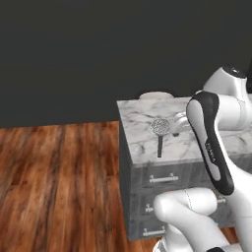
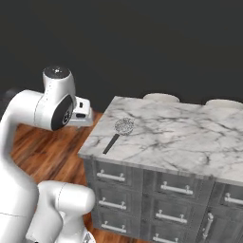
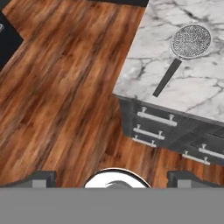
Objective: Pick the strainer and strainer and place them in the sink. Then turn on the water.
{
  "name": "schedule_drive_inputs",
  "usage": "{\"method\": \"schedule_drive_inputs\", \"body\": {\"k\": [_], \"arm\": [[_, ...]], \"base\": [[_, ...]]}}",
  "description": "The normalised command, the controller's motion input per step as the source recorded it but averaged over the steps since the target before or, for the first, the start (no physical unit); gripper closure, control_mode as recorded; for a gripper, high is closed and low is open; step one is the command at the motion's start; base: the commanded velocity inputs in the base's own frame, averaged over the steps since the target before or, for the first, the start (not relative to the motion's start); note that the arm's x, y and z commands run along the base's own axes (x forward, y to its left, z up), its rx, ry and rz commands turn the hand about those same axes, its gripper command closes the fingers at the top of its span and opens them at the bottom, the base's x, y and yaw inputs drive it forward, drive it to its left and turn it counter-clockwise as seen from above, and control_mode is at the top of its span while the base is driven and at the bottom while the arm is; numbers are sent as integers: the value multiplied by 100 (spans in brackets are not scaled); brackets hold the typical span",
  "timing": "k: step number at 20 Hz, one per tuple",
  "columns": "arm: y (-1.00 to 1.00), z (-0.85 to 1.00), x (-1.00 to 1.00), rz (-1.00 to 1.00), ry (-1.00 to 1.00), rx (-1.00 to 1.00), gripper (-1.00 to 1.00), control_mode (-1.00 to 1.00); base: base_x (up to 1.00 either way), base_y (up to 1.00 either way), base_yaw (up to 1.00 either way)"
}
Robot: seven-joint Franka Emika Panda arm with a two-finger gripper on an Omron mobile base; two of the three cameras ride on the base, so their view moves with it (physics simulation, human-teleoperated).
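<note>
A shallow round silver mesh strainer with a long black handle lies flat on the white marble counter, near its left end; it is also visible as the strainer and the strainer. My gripper hangs open over the wooden floor, off the counter's left end and well apart from the strainer, with nothing between its fingertips. The white hand sits well above the counter top. The sink is out of view.
Grey drawers with silver bar handles line the counter's front. Wooden floor spreads to the left. Two pale round seat tops show behind the counter against a dark wall. My own arm link crosses the counter's right part.
</note>
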Motion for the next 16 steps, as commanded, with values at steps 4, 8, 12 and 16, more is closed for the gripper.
{"method": "schedule_drive_inputs", "body": {"k": [4,8,12,16], "arm": [[-4,-53,15,-21,0,-9,-100,-100],[-10,-45,2,-37,0,-1,-100,-100],[-11,-18,11,-35,0,0,-100,-100],[-6,-5,18,-29,0,0,-100,-100]], "base": [[0,0,0],[0,0,0],[0,0,0],[0,0,0]]}}
